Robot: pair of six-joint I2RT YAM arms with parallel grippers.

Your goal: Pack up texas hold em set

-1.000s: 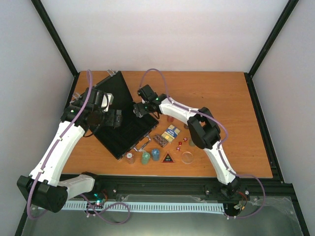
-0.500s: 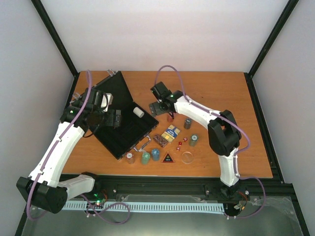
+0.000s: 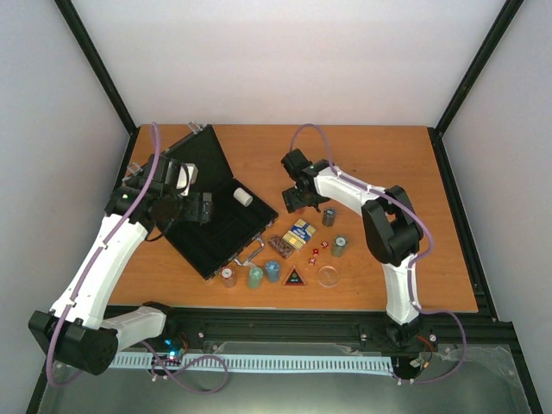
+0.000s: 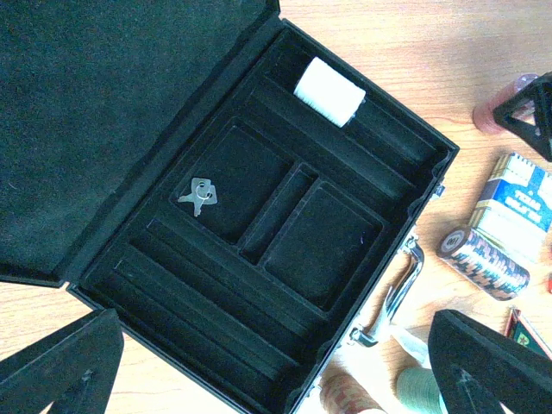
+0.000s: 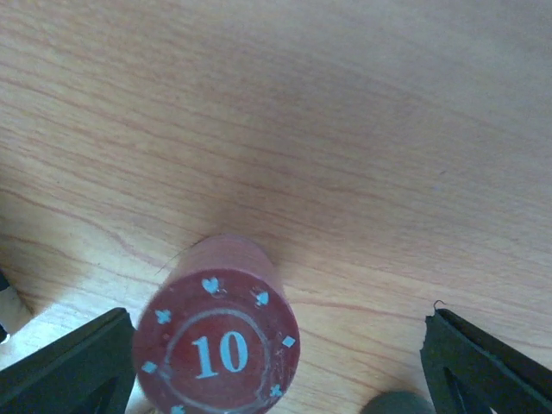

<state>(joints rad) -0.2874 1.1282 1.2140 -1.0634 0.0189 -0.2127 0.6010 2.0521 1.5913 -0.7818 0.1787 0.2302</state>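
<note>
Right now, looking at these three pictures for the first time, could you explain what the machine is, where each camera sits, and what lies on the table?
Two robot arms stand at the near edge of the table: the left arm and the right arm. One picture looks down from above; two come from wrist cameras. An open black case holds a white chip stack and keys. Cards, dice and other chip stacks lie on the table. Both pairs of jaws are open and empty; a red chip stack stands between the right ones.
</note>
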